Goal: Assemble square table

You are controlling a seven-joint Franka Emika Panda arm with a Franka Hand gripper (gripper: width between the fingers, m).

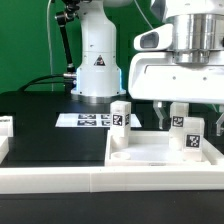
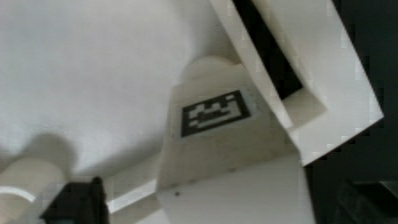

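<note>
The white square tabletop (image 1: 150, 153) lies rim-up at the exterior view's right. Three short white tagged legs stand on it: one at its left (image 1: 121, 116), one further back (image 1: 178, 114) and one nearer the front (image 1: 192, 133). My gripper (image 1: 188, 108) hangs right above the two right-hand legs, fingers spread apart. In the wrist view a tagged leg (image 2: 217, 130) fills the space between my fingers (image 2: 80, 203), with a gap showing on both sides. The tabletop rim (image 2: 285, 85) runs beside that leg. A rounded leg (image 2: 32, 172) shows at the picture's edge.
The marker board (image 1: 88, 120) lies on the black table behind the tabletop. The white robot base (image 1: 97, 60) stands at the back. A long white rail (image 1: 60, 180) runs along the front. Another white part (image 1: 5, 126) sits at the exterior view's left edge.
</note>
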